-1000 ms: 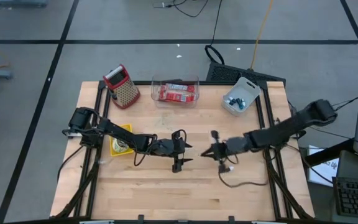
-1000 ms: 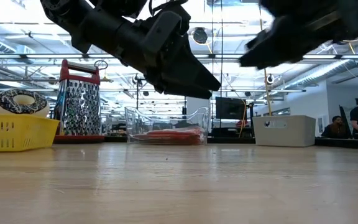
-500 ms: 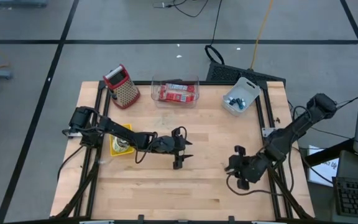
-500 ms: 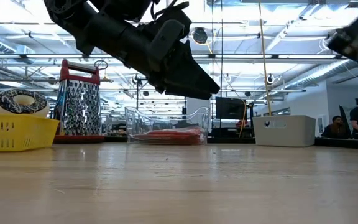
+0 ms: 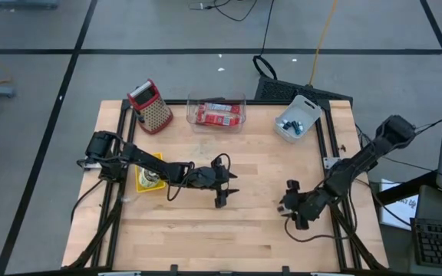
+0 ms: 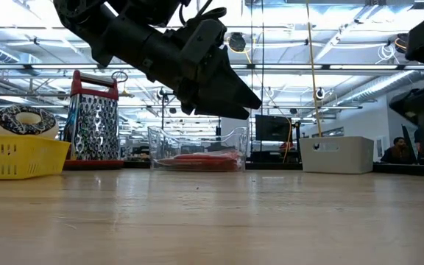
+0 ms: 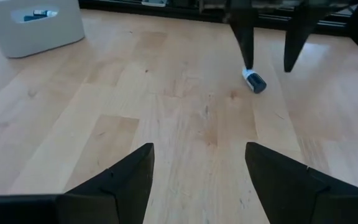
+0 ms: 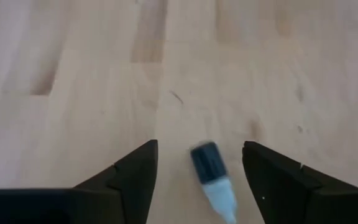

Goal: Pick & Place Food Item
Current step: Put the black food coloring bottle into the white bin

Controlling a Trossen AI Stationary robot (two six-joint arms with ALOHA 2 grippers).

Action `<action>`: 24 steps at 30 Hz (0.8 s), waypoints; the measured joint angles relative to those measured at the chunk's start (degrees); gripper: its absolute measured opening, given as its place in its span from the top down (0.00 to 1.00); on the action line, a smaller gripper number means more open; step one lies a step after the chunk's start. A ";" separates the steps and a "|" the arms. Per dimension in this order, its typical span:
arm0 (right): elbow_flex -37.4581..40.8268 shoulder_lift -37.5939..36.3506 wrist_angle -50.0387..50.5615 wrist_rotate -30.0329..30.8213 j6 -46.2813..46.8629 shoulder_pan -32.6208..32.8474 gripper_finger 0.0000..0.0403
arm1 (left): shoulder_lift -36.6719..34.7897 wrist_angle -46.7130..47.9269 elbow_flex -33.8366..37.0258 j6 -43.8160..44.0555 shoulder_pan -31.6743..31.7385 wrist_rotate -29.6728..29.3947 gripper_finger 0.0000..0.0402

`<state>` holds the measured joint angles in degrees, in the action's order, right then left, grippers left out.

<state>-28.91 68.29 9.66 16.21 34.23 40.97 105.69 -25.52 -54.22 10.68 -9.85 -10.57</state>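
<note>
Bare wood fills the lower third of the high view's table (image 5: 206, 230), open for travel. Right gripper (image 5: 291, 207), lower right, has swung away from centre; fingers spread, a small blue-capped tube (image 8: 211, 180) lying between them, ungripped. Left gripper (image 5: 222, 186), centre, fingers spread, empty. One yellow basket (image 5: 140, 182) holds one donut (image 6: 22, 119). Upper edge: one grater (image 5: 150, 107), one clear bin (image 5: 217, 113), one white bin (image 5: 296, 119).

Bright even overhead light, ceiling glare in low view, right wrist view motion-blurred
</note>
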 joint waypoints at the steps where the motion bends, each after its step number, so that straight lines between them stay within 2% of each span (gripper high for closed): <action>1: 1.09 0.38 -2.53 0.02 -0.89 0.00 0.46 | 0.00 0.00 0.00 0.00 0.00 0.00 0.38; 5: 4.00 2.95 -6.82 -0.15 -2.90 0.00 0.51 | 0.00 0.00 0.00 0.02 0.00 0.02 0.37; 11: 4.44 7.34 -8.70 -1.25 -3.72 0.02 0.58 | 0.00 -0.33 0.02 0.03 0.00 0.00 0.36; 16: 4.44 7.87 -8.82 -1.07 -3.91 0.02 0.68 | 0.00 -0.52 0.02 0.04 0.00 0.13 0.37; 22: 4.45 7.77 -9.04 -1.05 -3.51 0.00 0.85 | -2.62 -1.07 0.11 0.52 0.27 3.96 0.37; 24: 4.54 7.29 -9.80 -1.11 -3.49 -0.08 0.86 | -5.18 -0.45 0.11 0.35 0.63 5.65 0.37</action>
<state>-24.36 75.58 -0.15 15.10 30.74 40.89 100.51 -25.96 -54.11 11.03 -9.22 -4.91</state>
